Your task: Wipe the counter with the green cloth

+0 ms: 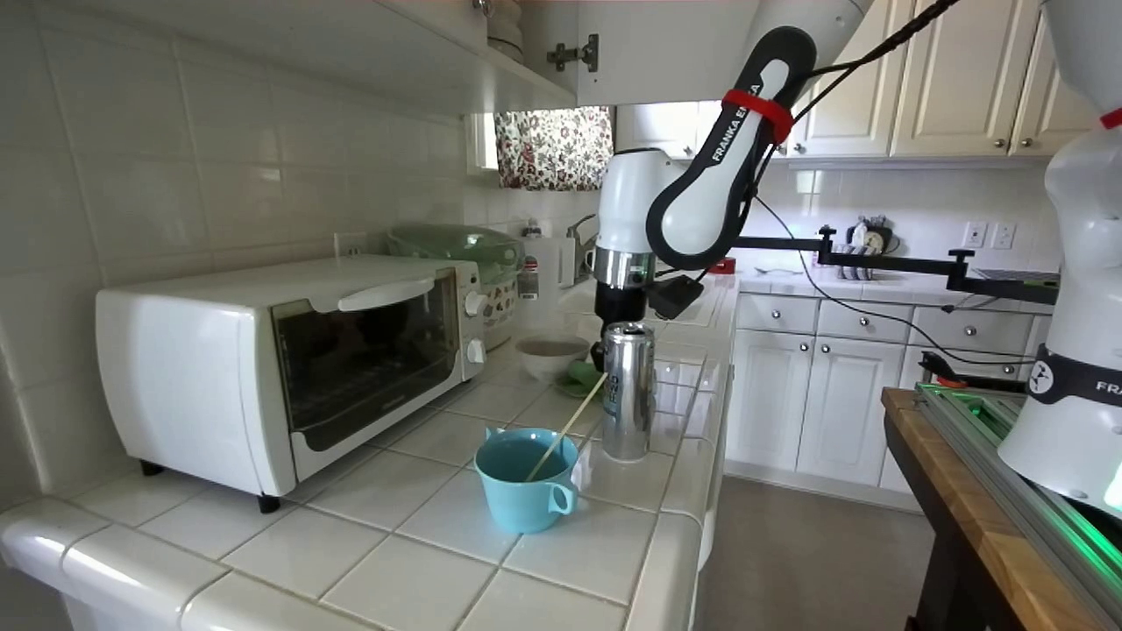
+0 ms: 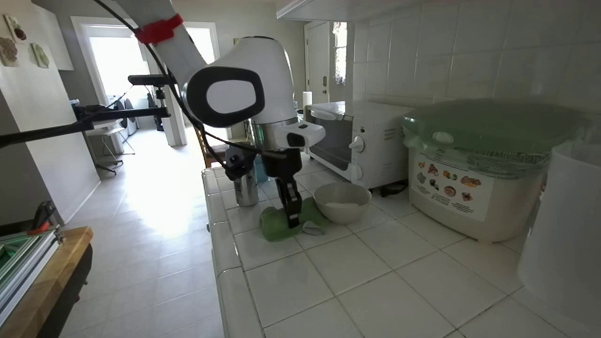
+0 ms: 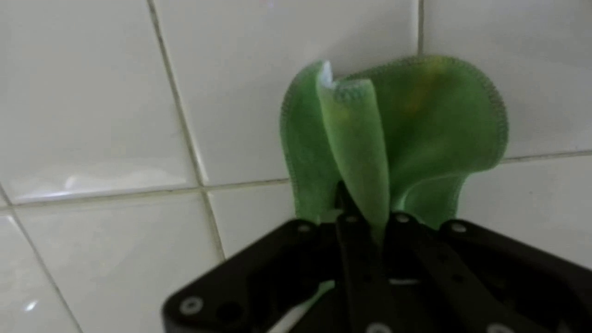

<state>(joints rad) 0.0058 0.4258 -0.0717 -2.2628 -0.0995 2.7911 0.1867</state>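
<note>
The green cloth (image 1: 578,380) lies bunched on the white tiled counter (image 1: 403,548). In an exterior view, it spreads to both sides of my fingertips (image 2: 294,222), which point down at the counter (image 2: 357,286). In the wrist view, my gripper (image 3: 367,217) is shut on a raised fold of the cloth (image 3: 439,120). The rest of the cloth lies on the tiles on either side of the fingers. The part under the gripper is hidden. In an exterior view, the silver can partly hides the gripper (image 1: 600,355).
A pale bowl (image 2: 342,203) stands right beside the cloth. A silver can (image 1: 629,394) and a blue cup (image 1: 526,491) with a stick stand nearby. A toaster oven (image 1: 193,359) and a green-lidded bin (image 2: 450,188) line the wall. The counter's edge (image 2: 230,253) drops to the floor.
</note>
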